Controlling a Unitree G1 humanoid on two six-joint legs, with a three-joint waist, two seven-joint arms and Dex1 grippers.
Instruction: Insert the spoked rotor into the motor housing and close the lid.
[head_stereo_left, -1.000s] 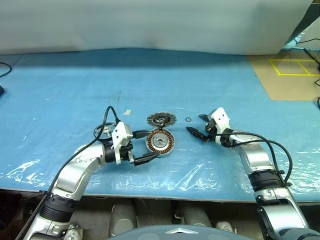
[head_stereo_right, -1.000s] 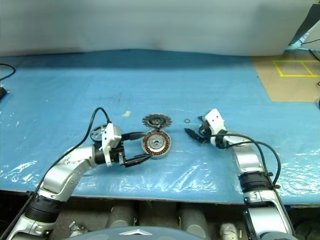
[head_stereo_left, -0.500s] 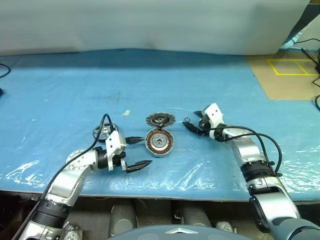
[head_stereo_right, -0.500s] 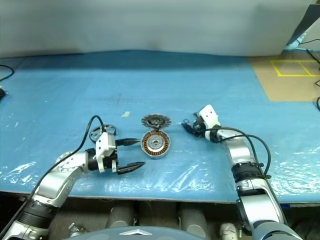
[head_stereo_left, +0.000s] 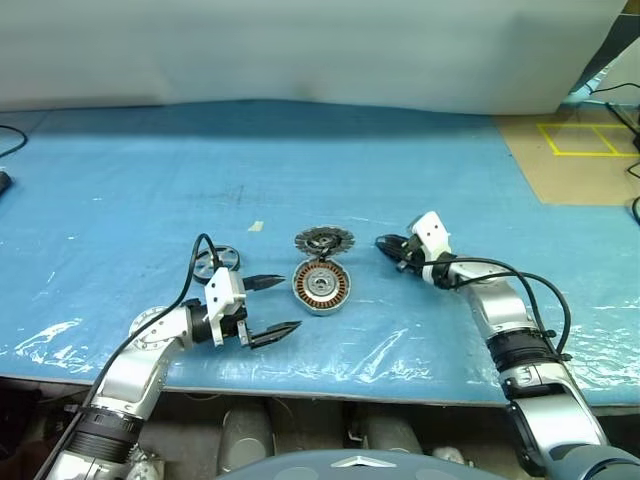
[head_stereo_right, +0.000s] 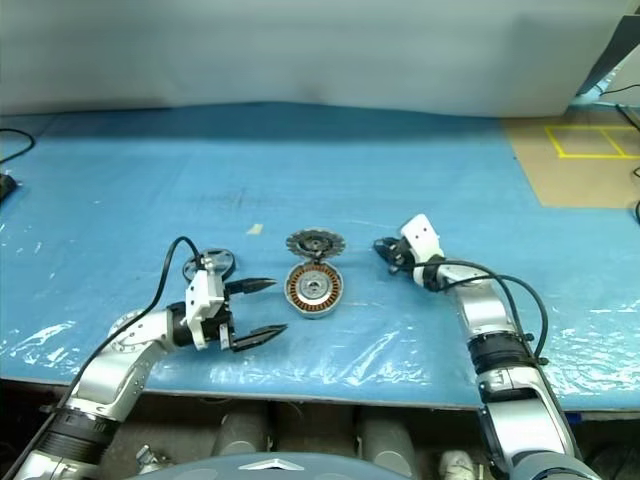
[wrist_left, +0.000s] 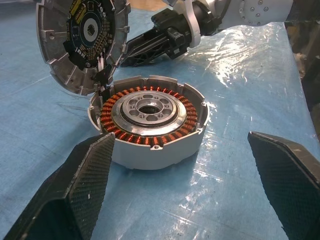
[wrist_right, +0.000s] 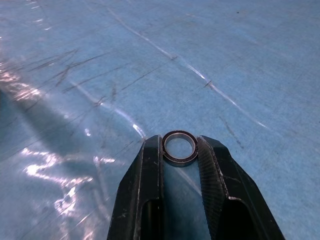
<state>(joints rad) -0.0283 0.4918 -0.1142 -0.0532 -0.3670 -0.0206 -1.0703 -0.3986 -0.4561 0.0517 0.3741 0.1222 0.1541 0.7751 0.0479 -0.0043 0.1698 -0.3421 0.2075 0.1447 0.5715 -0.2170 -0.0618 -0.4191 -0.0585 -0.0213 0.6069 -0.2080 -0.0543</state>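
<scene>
Looking down on the blue desk (head_stereo_left: 150, 170), found the housing (head_stereo_left: 320, 285) lying flat well back from the front edge, copper windings up, centre hole bare. Saw the lid (head_stereo_left: 323, 240) just behind it, tilted up on edge and touching the housing's rim, its dark-centred face turned toward the left gripper (head_stereo_left: 288, 303). Spotted the rotor (head_stereo_left: 216, 262) flat on the desk, left of the housing and apart from it, just behind the left gripper. Noted the left gripper spread wide and gripping nothing, fingers (wrist_left: 75, 190) pointing at the housing from its left, short of touching it. Found the right gripper (head_stereo_left: 384, 243) to the right of the lid, closed on a small metal ring (wrist_right: 179, 160), one finger pressed to each side of the rim. Could not tell whether the ring sat on the desk's plastic sheet (head_stereo_left: 380, 345) or just above it.
</scene>
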